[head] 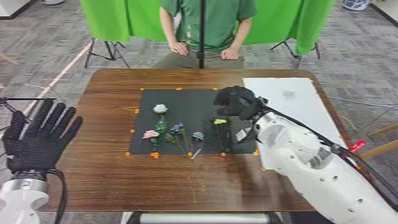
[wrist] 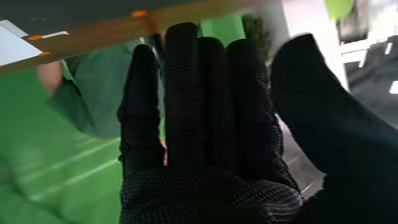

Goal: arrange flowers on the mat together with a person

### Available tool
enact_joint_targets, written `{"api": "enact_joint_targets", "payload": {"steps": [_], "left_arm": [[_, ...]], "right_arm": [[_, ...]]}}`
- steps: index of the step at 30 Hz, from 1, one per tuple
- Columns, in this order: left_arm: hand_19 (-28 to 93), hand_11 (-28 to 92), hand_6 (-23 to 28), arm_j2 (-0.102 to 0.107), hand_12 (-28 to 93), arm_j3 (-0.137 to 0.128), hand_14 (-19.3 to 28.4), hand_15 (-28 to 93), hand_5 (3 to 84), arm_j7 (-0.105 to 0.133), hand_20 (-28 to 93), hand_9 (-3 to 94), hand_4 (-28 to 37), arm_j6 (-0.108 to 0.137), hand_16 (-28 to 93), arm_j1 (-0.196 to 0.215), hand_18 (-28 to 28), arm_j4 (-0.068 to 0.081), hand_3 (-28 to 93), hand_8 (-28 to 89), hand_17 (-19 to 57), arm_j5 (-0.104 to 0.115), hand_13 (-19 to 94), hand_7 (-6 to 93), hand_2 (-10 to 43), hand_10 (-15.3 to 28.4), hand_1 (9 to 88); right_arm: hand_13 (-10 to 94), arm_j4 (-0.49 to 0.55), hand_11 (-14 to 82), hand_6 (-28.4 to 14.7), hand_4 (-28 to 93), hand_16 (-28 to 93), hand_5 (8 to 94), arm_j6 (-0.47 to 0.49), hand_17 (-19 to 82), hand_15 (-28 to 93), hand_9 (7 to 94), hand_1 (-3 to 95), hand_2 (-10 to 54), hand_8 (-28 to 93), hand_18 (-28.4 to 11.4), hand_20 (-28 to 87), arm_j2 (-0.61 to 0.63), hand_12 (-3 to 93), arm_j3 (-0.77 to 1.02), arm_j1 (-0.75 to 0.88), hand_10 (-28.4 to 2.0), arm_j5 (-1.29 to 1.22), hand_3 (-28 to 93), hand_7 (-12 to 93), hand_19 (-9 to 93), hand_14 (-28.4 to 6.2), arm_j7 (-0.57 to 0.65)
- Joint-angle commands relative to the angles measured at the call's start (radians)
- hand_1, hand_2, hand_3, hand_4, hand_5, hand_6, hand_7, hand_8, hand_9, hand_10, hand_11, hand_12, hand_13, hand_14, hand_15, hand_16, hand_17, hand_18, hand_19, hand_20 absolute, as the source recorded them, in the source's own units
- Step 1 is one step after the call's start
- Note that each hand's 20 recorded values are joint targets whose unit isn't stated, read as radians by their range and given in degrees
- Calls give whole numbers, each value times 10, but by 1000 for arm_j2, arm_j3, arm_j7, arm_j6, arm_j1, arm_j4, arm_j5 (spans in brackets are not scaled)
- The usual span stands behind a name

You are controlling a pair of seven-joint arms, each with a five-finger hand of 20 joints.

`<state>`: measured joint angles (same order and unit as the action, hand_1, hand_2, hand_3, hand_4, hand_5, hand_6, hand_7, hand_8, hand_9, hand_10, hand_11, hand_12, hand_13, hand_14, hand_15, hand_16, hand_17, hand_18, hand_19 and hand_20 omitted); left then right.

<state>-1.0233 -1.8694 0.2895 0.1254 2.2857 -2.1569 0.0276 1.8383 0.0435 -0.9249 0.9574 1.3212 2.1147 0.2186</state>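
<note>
Right hand (head: 236,102) hovers over the mat (head: 188,104), left hand (head: 37,142) outside, both released; sweeping low could crush the yellow flower (head: 220,121).

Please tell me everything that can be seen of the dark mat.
The mat is a dull, dark rectangle, lying flat on the brown table, with small orange marks around its edges. Flowers with white, pink, bluish and yellow-green heads lie on it. The right hand is over its far right part; it does not touch it.
</note>
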Motion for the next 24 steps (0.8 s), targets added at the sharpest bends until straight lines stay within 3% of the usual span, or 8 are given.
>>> {"api": "enact_joint_targets", "payload": {"steps": [1,3,11,19,22,24], "left_arm": [[301,156,69,6,89,7,157,270,405,4,119,379,-283,-2,-56,6,135,-11,714,-76,-36,-37,288,60,104,150,252],[301,156,69,6,89,4,157,270,405,3,119,379,-283,-4,-56,10,135,-14,715,-75,-36,-38,288,60,104,149,252],[300,156,69,1,90,-6,156,268,406,1,121,379,-283,2,-54,17,135,-17,714,-75,-36,-37,287,59,103,150,251],[300,156,68,7,89,-9,156,267,405,-3,121,378,-283,3,-53,4,135,-16,714,-75,-36,-28,287,58,103,149,251],[300,157,68,6,90,-21,156,267,406,5,122,378,-283,11,-53,16,135,-24,714,-75,-37,-26,287,59,103,149,251],[299,157,68,3,90,-25,155,267,406,13,122,379,-283,16,-53,16,135,-26,713,-75,-36,-11,288,60,103,149,252]], "right_arm": [[528,127,142,14,-274,151,555,-22,265,288,574,374,-28,-170,-135,176,15,144,226,143,-93,-296,793,243,511,-82,48],[503,151,129,9,-273,141,535,5,254,274,547,365,-22,-167,-136,164,8,139,313,194,-96,-430,791,235,494,-85,42],[428,234,100,-8,-264,114,469,-86,216,243,475,332,-25,-154,-139,137,-37,126,544,400,-101,-864,794,210,454,-88,61],[366,277,76,-15,-260,107,422,-42,182,210,421,309,-31,-138,-141,130,-115,122,673,544,-98,-927,784,182,419,-87,23],[357,283,72,-14,-257,108,415,-34,177,204,414,305,-31,-134,-142,131,-120,123,678,557,-98,-931,782,178,411,-88,13],[356,282,70,-14,-255,110,413,-31,176,202,411,303,-31,-133,-143,132,-132,123,674,555,-97,-933,781,176,409,-89,10]]}}
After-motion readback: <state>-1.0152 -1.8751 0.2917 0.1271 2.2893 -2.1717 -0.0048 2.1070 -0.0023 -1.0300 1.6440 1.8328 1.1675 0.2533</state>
